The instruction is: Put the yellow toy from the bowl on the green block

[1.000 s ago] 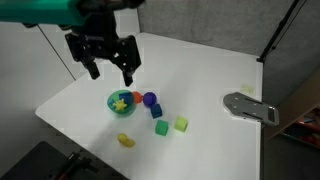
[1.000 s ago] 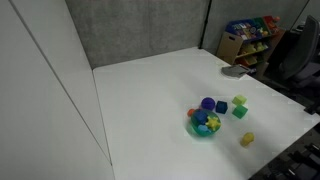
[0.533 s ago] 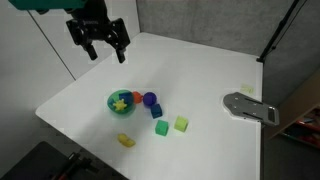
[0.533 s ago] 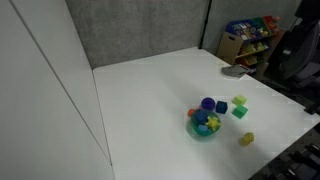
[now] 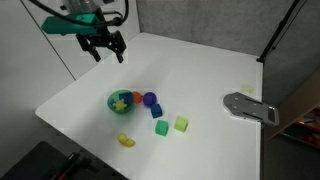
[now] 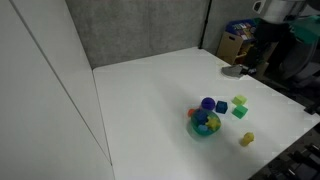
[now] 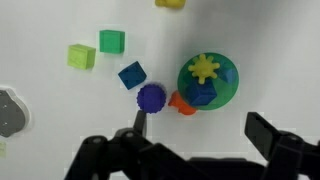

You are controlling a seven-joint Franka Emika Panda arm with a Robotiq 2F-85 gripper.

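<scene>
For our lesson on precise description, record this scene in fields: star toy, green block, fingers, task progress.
yellow toy: lying in the bowl, on top of a blue piece
green block: on the table, beside the lime block, nothing on top
fingers: open, holding nothing, raised clear of the bowl
progress: toy not yet picked up
</scene>
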